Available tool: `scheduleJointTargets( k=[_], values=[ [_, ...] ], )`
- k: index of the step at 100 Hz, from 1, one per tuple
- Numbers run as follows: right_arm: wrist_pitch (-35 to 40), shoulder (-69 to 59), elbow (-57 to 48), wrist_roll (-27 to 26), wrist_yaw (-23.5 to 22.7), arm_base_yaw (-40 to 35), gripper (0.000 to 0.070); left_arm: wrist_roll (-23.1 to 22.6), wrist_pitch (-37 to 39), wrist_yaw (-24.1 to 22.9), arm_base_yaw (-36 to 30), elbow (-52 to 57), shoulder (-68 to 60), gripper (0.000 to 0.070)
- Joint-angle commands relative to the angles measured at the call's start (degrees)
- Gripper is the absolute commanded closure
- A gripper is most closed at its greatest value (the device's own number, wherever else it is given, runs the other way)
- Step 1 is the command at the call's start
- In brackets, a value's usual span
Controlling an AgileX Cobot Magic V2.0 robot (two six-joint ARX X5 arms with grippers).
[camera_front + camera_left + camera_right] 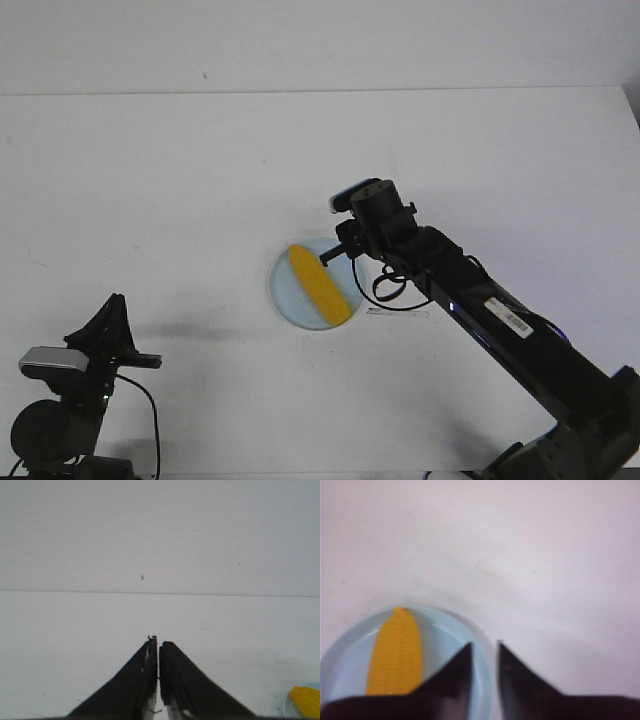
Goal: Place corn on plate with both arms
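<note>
We see the corn [320, 286] lying flat across the plate [283, 297], its length running diagonally and its two ends reaching close to the rim. The plate sits on the white worktop [180, 180], below and beside the right pincer [338, 251].

The right pincer hangs over the plate's edge — in the right wrist view its two black fingers [455, 672] stand a narrow gap apart, with nothing between them. The corn [396, 652] lies off to one side of that gap, not touching either finger, and the pale blue rim [482, 672] passes under the nearer finger. How high the tips sit above the plate we cannot tell; that view is soft and blurred near the fingers.

The left pincer [112, 303] is well apart from the plate, pulled back to the near edge of the worktop and pointing level, forward over it. In the left wrist view its fingers [187, 685] are drawn together to a thin slit, gripping nothing — bare worktop [75, 630] lies ahead of them. A yellow end of the corn [306, 701] shows at the very corner of that view, far off to the side of the pincer's tip.
</note>
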State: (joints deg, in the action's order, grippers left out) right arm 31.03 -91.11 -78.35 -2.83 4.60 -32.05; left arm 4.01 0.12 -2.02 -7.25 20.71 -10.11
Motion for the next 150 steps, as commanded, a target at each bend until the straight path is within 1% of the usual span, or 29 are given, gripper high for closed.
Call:
scheduleJointTargets(
  k=[1, 13, 39, 58, 66, 75, 93, 117, 132, 150],
  values=[
    [-4.61, 2.23, 4.20, 1.60, 0.17, 0.66, 0.0699, 0.11, 1.03, -0.15, -0.07, 0.44, 0.09, 0.0698],
    [-13.05, 8.98, 14.71, 1.18, -0.04, 3.61, 0.0699, 0.11, 1.03, -0.15, -0.07, 0.44, 0.09, 0.0698],
    [-31.89, 25.97, 36.83, 1.44, -0.04, 12.92, 0.0699, 0.11, 1.03, -0.13, -0.07, 0.44, 0.09, 0.0698],
    [-47.76, 38.45, 51.41, 1.44, 0.13, 18.99, 0.0699, 0.11, 1.03, -0.15, -0.07, 0.44, 0.09, 0.0698],
    [-51.34, 43.93, 56.00, 1.38, 0.13, 21.40, 0.0699, 0.11, 1.03, -0.15, -0.07, 0.44, 0.09, 0.0698],
    [-49.35, 49.70, 58.93, 1.40, 0.13, 23.96, 0.0699, 0.11, 1.03, -0.15, -0.07, 0.44, 0.09, 0.0698],
    [-38.16, 60.00, 59.58, 1.36, 0.02, 27.96, 0.0698, 0.11, 1.03, -0.13, -0.07, 0.44, 0.09, 0.0698],
    [-26.08, 73.96, 59.58, 1.20, -0.07, 30.03, 0.0698, 0.11, 1.03, -0.13, -0.07, 0.44, 0.09, 0.0698],
    [-23.37, 79.76, 59.58, 1.18, -0.11, 30.03, 0.0698, 0.11, 1.03, -0.15, -0.07, 0.44, 0.09, 0.0698],
    [-24.09, 83.69, 59.56, 1.18, -0.04, 30.03, 0.0698, 0.11, 1.03, -0.13, -0.07, 0.44, 0.09, 0.0698]
  ],
)
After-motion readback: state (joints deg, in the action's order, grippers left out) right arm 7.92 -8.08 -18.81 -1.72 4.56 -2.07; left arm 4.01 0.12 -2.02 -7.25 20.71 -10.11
